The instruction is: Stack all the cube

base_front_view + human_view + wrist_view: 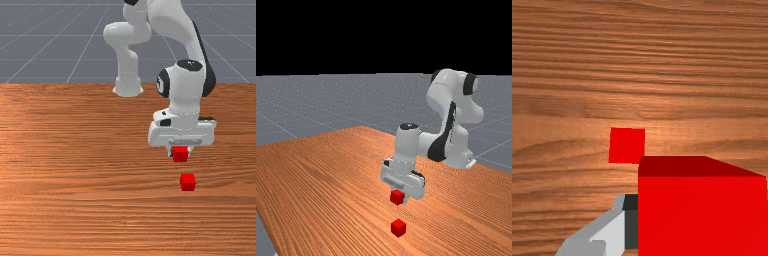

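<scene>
The held red cube (702, 215) could topple or slide off the lower red cube (188, 183) if it is let go off-centre, since the two are not lined up. Carried across too low, it could knock the lower one away; released while too high, it could land tilted and bounce. Fingers parting unevenly might drag it out of line.

The held cube is pinched between the two fingers of the gripper (180, 152), directly under the hand and raised off the tabletop (331, 175). The lower cube sits on that tabletop, close by and below, farther from the arm base (128, 86) than the gripper is and slightly toward the front view's right. It lies well apart from the tabletop edge beside the base, and well in from the corner at the far view's back.
</scene>
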Robot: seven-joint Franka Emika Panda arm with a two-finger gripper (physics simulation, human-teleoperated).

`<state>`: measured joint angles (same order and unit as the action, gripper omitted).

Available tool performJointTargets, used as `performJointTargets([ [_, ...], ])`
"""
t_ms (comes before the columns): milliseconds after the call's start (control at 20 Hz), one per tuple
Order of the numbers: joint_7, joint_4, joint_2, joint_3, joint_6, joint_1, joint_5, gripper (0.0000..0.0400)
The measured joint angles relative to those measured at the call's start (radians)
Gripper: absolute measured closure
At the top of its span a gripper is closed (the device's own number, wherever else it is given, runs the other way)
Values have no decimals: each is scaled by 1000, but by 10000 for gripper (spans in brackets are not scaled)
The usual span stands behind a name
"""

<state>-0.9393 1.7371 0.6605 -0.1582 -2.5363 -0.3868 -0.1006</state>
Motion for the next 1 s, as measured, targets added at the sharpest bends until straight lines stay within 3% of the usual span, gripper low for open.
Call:
performJointTargets([
  [350, -81, -114, 107, -32, 15, -111, 81, 211],
  [700, -90, -179, 143, -74, 15, -111, 114, 211],
  [1000, -93, -205, 203, -74, 15, -113, 121, 211],
])
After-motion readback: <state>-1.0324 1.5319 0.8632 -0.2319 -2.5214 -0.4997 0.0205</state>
